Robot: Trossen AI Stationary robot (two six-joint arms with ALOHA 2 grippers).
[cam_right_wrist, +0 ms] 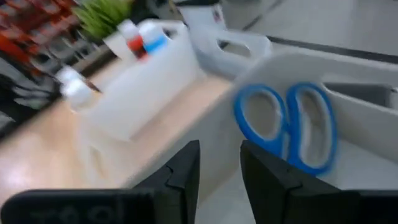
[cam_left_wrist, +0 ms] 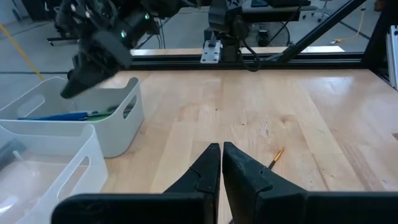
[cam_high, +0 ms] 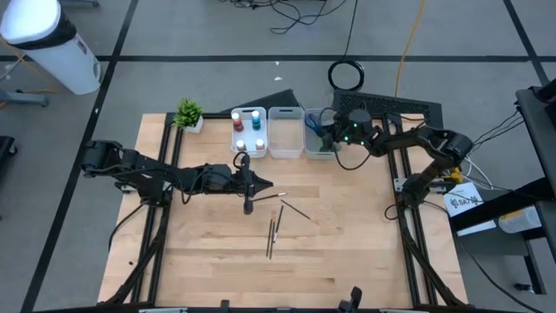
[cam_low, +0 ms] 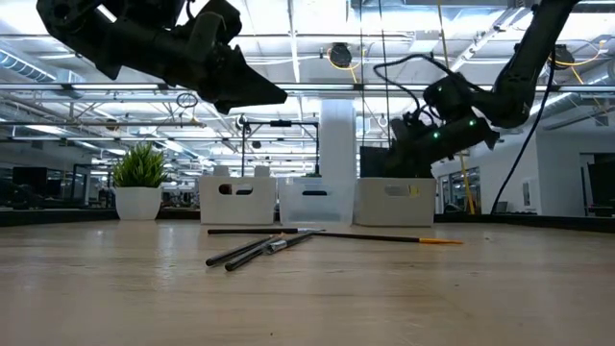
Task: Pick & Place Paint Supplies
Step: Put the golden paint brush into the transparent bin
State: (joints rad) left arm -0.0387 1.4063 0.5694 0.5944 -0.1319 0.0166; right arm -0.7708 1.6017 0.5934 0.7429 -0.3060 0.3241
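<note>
Scissors (cam_right_wrist: 287, 126) with round blue handles lie inside whitish bin (cam_right_wrist: 367, 134).

Grey floor (cam_high: 174, 35) crossed by dark lines, cables trailing (one yellow), under bright ceiling strip lights (cam_low: 317, 43).

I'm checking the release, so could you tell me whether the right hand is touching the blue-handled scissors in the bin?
Apart. The right wrist view shows the right hand with fingers parted and empty, and the blue-handled scissors lying beyond the fingertips inside the bin.
</note>
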